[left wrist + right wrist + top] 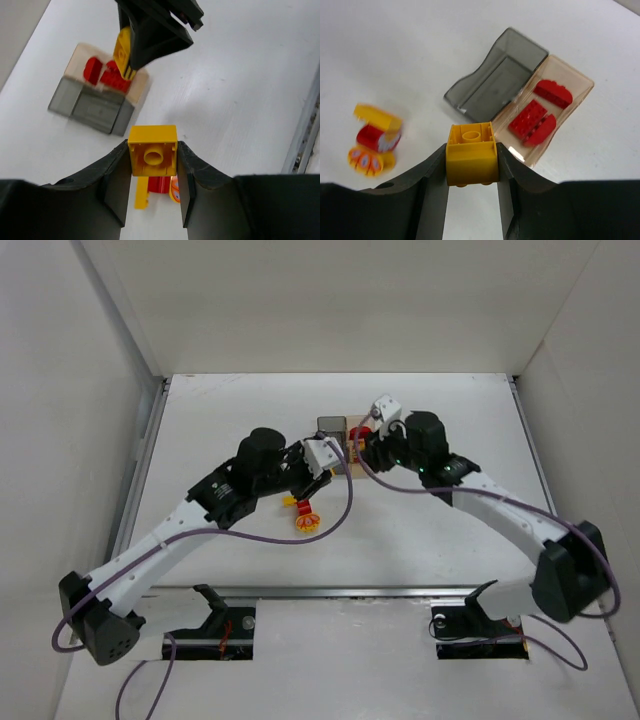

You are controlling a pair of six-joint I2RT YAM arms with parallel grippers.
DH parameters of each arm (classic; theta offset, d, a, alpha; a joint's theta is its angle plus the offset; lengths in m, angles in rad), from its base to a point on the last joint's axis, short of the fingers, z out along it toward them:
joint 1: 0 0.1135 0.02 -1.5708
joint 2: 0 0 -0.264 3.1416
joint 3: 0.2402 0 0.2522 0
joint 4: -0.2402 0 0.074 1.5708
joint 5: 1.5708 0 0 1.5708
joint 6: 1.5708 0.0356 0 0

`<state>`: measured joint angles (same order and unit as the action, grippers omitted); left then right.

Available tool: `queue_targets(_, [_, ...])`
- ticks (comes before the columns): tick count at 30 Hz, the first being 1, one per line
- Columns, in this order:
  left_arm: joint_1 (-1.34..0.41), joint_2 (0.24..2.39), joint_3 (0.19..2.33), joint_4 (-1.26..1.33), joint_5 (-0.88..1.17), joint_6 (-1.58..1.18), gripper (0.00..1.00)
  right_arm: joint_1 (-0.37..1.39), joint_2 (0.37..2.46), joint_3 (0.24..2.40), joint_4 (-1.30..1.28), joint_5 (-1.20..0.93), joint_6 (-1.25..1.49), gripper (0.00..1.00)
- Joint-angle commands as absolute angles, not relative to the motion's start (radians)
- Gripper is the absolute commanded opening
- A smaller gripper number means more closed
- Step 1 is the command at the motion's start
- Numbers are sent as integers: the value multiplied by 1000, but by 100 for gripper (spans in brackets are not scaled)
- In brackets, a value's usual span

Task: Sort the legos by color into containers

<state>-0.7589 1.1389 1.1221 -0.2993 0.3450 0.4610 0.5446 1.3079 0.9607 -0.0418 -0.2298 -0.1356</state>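
Two grippers, both loaded. The left gripper is clamped on a yellow brick, fingers on opposite side faces. The right gripper pinches a second yellow brick the same way. Outward from the right fingers, the grey bin lies just ahead and slightly right. It looks empty, and its long axis runs diagonally up and to the right. The tan bin is joined to it along a long side, further right, and holds three red legos. The left wrist view shows the right gripper's brick in line with the tan bin's edge; its height above the bin cannot be told. Judgement: yellow belongs in grey, so the move turns on a short sideways shift across the shared wall, away from the reds, before release. From the left fingers, the bin pair sits ahead and to the left, apart from the brick, grey side nearer. The top view puts both wrists near the pair, right arm on the tan side, left arm on the grey side. The right looks nearer, but its path crosses the tan bin, while the left has a straight line into grey. A loose pile of yellow, red and a printed disc is unsorted on the table, just below the left fingers and well left of the right ones.
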Motion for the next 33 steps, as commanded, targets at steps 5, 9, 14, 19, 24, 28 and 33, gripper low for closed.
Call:
queue_targets(5, [-755, 1026, 1013, -149, -24, 146, 0, 560, 1687, 1299, 84, -14, 153, 0])
queue_targets(9, [-755, 1017, 991, -130, -69, 137, 0, 580, 1811, 1393, 74, 72, 164, 0])
queue_targets(14, [-755, 1017, 982, -100, -78, 146, 0, 580, 1928, 1500, 32, 72, 173, 17])
queue_targets(19, [-746, 1048, 982, -100, -78, 155, 0, 580, 1994, 1560, -1, 6, 173, 56])
queue_targets(24, [-736, 1057, 991, -100, -78, 164, 0, 580, 1994, 1571, -29, 101, 173, 73])
queue_targets(28, [-736, 1083, 991, -72, -78, 164, 0, 580, 1916, 1571, -29, 92, 173, 73])
queue_targets(33, [-726, 1225, 1055, -51, -16, 182, 0, 549, 1787, 1571, -29, 147, 198, 80])
